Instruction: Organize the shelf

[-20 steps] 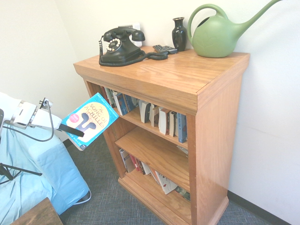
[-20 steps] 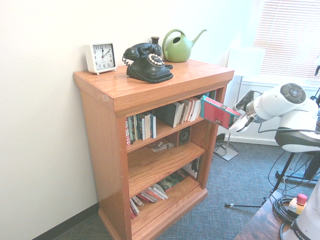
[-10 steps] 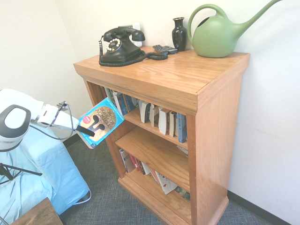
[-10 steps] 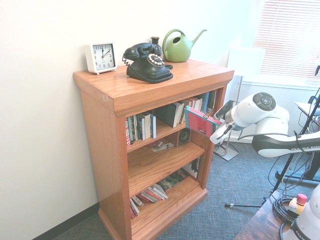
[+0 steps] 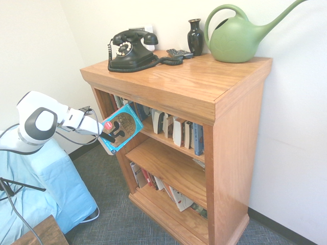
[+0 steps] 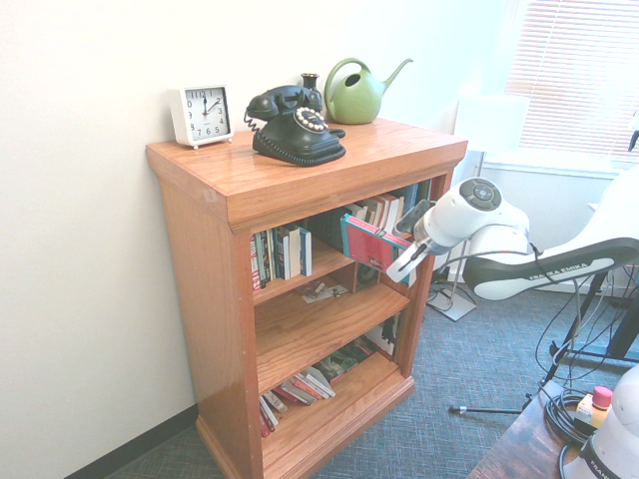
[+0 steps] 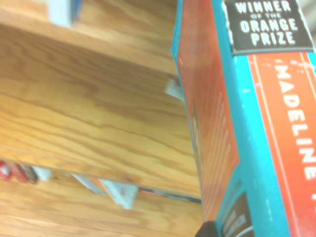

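The shelf (image 5: 194, 84) is a honey-orange wooden bookcase with three tiers, also seen from the other side (image 6: 300, 175). My gripper (image 5: 113, 136) is shut on a teal paperback book (image 5: 122, 127), holding it tilted just in front of the top tier's open end. In the second exterior view the book (image 6: 371, 242) shows its red back cover, with the gripper (image 6: 396, 259) at its right edge. The wrist view shows the book's spine (image 7: 266, 123) close up over the wooden tiers (image 7: 89, 113).
On the shelf top stand a black rotary phone (image 5: 130, 50), a dark vase (image 5: 195, 35), a green watering can (image 5: 235, 38) and a white clock (image 6: 202, 114). Upright books (image 5: 176, 131) fill the top tier; others lie on the bottom tier (image 5: 158, 184). Blue-covered furniture (image 5: 46, 189) is beside the arm.
The arm has carried the book toward the shelf, from out in the room to right in front of the top tier. The grip on it has stayed shut.
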